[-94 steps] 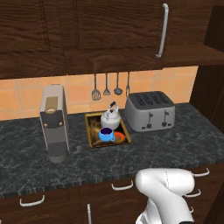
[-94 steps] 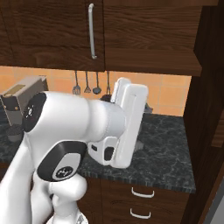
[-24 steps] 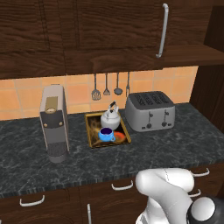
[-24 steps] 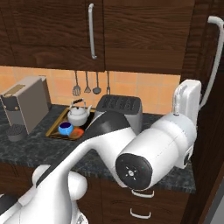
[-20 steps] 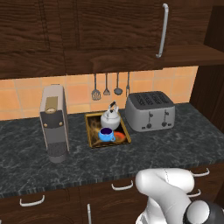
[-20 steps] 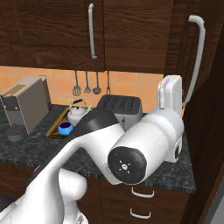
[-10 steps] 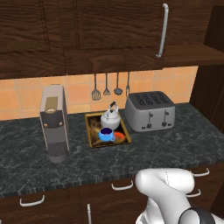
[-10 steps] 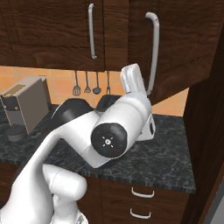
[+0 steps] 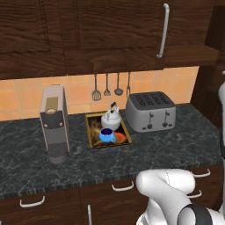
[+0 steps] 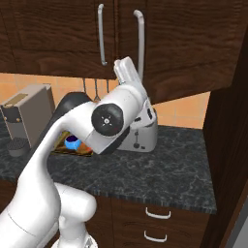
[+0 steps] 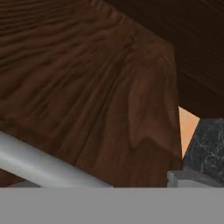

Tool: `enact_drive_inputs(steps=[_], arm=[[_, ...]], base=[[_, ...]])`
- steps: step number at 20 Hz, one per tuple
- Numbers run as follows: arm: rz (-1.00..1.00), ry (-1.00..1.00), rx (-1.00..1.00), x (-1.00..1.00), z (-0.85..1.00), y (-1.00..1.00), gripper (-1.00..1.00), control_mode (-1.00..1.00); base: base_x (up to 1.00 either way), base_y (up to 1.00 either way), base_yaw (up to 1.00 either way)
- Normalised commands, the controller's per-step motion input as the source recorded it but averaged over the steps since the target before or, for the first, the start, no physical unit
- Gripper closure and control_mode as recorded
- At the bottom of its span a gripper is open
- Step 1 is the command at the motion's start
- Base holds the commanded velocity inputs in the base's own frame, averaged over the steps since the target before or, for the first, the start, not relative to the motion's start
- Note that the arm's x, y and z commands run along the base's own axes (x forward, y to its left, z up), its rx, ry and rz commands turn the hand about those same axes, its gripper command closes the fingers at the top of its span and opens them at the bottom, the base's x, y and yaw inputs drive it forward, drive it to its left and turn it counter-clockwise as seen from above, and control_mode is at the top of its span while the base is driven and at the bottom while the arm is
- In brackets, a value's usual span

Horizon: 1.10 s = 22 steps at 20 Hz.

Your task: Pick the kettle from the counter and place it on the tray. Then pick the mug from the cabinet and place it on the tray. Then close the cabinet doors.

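Though dark, cabinet doors (image 10: 72, 34) show grain.

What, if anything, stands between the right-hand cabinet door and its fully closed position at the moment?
Nothing visible does. In the right base view the right cabinet door is still partly open, angled out from the left one, with the gripper at its bar handle. The kettle and mug sit on the tray.

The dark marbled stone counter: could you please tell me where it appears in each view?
Left base view: dark marbled stone counter across the middle.
Right base view: lower centre and right.
Hand view: right edge.
Shared landmark: orange tiled wall adjoining it.
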Motion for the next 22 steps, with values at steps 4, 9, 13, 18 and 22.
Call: enact_drive_inputs(steps=[4,9,13,18,22], arm=[[0.01,0.04,-0.10,0.99,-0.07,0.62,-1.00,-1.00],[0.02,0.06,-0.09,1.00,-0.13,0.56,-1.00,-1.00],[0.05,0.11,-0.02,1.00,-0.15,0.44,-1.00,-1.00],[0.06,0.18,0.00,1.00,-0.18,0.35,-1.00,-1.00],[0.04,0.14,0.00,0.95,-0.22,0.22,-1.00,-1.00]], base=[[0.00,0.00,0.00],[0.00,0.00,0.00],[0.00,0.00,0.00],[0.00,0.00,0.00],[0.00,0.00,0.00]])
